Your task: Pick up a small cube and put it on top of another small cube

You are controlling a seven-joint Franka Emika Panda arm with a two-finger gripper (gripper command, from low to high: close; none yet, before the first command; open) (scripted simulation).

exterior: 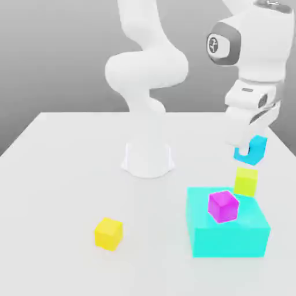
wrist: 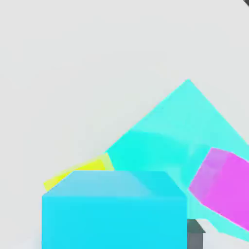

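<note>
Exterior view: end effector (exterior: 250,151) clenched on the small sky-blue cube (exterior: 254,149), lifted off the white worktop (exterior: 69,173), lime cube (exterior: 246,181) just below it, turquoise block (exterior: 228,231) carrying magenta cube (exterior: 223,206) lower still, golden-yellow cube (exterior: 108,233) well apart; hand view: sky-blue cube (wrist: 114,211) held close, lime cube (wrist: 78,171) edge behind it, turquoise block (wrist: 180,141), magenta cube (wrist: 223,187) beyond.

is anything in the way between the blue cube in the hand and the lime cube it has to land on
Nothing visible blocks it. The hand is shut on the small sky-blue cube, which hangs above the lime cube with open air between them. The magenta cube sits on the large turquoise block, nearer the camera in the exterior view, off that path.
</note>
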